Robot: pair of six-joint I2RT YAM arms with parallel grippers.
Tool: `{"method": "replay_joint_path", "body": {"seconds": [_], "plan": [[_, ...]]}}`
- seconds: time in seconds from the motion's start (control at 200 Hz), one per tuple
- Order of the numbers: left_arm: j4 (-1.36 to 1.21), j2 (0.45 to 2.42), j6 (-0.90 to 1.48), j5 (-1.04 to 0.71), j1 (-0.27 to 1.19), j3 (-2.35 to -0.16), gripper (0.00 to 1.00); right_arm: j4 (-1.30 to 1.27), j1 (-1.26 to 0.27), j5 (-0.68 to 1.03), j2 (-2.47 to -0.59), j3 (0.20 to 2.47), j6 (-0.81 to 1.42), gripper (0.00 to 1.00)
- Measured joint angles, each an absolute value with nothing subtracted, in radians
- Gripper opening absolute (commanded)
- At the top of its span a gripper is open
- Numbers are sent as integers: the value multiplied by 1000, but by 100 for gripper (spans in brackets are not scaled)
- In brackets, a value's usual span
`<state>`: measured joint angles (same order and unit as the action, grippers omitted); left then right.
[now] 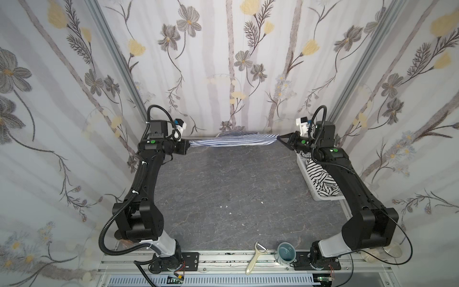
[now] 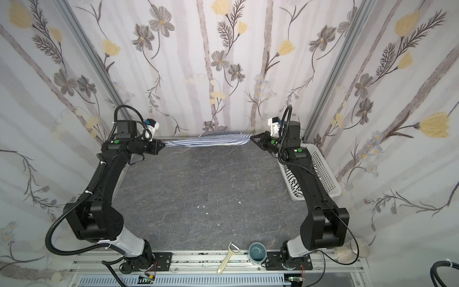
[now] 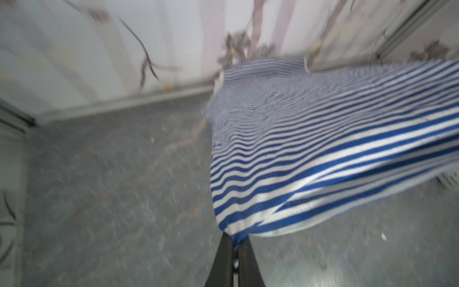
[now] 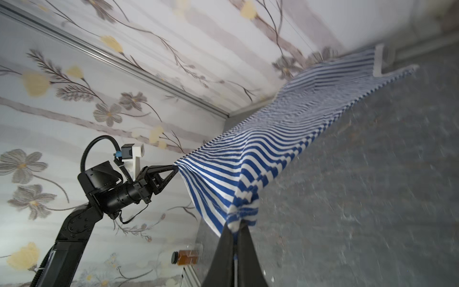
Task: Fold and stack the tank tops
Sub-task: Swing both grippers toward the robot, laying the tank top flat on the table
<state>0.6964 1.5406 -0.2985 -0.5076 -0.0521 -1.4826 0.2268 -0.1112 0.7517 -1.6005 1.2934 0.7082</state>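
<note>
The finely striped blue-and-white tank top [image 1: 233, 143] [image 2: 206, 143] hangs stretched above the far edge of the table, held at both ends. My left gripper [image 1: 190, 145] [image 2: 164, 144] is shut on its left corner, with cloth pinched between the jaws [image 3: 234, 242]. My right gripper [image 1: 279, 138] [image 2: 251, 136] [image 4: 236, 228] is shut on the right corner. The top's far part [image 3: 268, 69] trails toward the back wall, showing white trim [image 4: 377, 59]. The other tank top [image 1: 320, 179] [image 2: 294, 184], white with black stripes, lies crumpled in the basket, partly hidden under my right arm.
The white perforated basket [image 1: 304, 171] [image 2: 323, 169] sits at the table's right edge. A peeler [image 1: 254, 258] and a blue-grey cup [image 1: 285, 253] rest on the front rail. An amber bottle [image 4: 186, 257] lies off the table's edge. Floral walls enclose three sides.
</note>
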Motion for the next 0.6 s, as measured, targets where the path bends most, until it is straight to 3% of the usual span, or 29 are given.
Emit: {"method": "replay_joint_path", "body": {"seconds": [0.275,0.6], "plan": [[678,1283,-477,-527,-51,-962,0,102,-125,748,-1328,721,701,0],[718,1174,-622,-449,-45,-765,0,108,-131,719,-1133,461,690,0]]}}
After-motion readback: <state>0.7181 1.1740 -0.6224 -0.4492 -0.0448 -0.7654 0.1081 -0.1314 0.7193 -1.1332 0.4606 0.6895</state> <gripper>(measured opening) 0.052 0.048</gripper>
